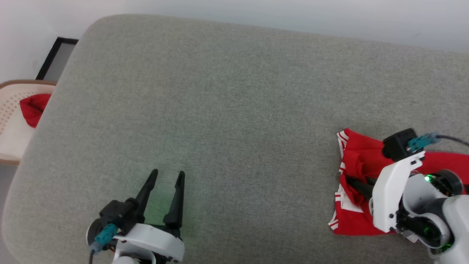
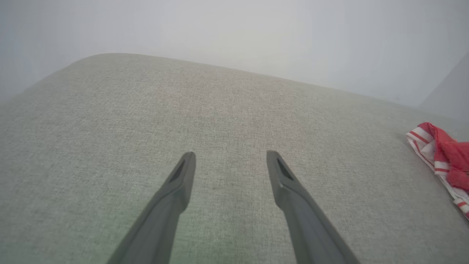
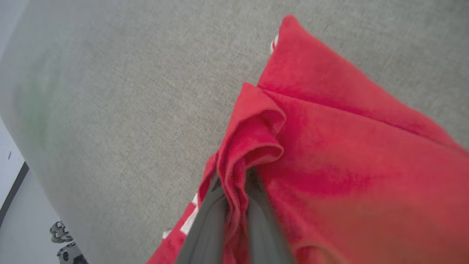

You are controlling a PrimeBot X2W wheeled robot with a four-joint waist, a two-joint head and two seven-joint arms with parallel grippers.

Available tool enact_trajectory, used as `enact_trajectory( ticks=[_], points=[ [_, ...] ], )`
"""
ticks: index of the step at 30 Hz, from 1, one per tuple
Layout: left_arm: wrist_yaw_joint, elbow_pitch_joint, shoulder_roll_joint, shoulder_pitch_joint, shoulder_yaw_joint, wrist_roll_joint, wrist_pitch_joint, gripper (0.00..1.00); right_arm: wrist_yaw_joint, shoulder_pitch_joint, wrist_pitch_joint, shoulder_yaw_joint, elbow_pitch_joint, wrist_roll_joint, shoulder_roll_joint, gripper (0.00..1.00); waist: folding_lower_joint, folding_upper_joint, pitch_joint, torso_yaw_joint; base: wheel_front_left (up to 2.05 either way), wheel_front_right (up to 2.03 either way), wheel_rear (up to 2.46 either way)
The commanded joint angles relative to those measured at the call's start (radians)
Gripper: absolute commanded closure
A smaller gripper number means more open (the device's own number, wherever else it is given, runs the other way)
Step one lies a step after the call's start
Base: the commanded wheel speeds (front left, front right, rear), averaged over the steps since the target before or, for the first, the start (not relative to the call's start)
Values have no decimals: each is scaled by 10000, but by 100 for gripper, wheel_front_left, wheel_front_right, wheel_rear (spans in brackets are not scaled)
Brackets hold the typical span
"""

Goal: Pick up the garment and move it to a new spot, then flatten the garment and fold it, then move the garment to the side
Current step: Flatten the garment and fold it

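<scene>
On the right side of the grey cushion point(image 1: 227, 110), near its front edge, lies the shirt point(image 1: 357, 157), partly folded, in mostly flat layers with a raised fold at its left end. The cushion is broad, with open fabric across its middle and left; I judge that is room for working on the shirt. Shirt: red body, red-and-white striped trim along its left border, no lettering or number visible from these angles. The cloth looks soft and slack, with several layers lapped over one another. The right gripper point(image 1: 353, 182) reaches into the shirt from the right. In the right wrist view its jaws are closed on a raised red fold, pinched between the two fingers. Judgement: this is a folding grip, bringing a part of the shirt over and about to let it go. The left gripper point(image 1: 167, 175) sits well apart at the lower left, jaws wide open over the cushion and holding nothing, probably idle during this fold. Off the cushion's left edge, a small red cloth point(image 1: 33, 108) rests in a pale perforated basket point(image 1: 11, 106); not part of this job.
</scene>
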Motion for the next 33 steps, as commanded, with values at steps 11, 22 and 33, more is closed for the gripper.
enact_trajectory(
  ticks=[11, 22, 33],
  points=[
    [-23, 272, 161, 45, 29, -123, -38, 0, -2, -387, -1485, 1192, 1226, 746, 135, 0, 0, -1, -509, -274, 0, 0, 0],
    [-22, 587, 439, 666, 87, -551, -38, 0, -2, -130, -3549, 1525, 747, 2124, -1003, 0, 0, -1, -1670, -1226, 0, 0, 0],
    [-22, 1355, 642, 929, 64, -951, -38, 0, -2, 505, -7001, 828, 2720, 1751, -1087, 0, 0, -1, -2417, -1842, 0, 0, 0]
  ],
)
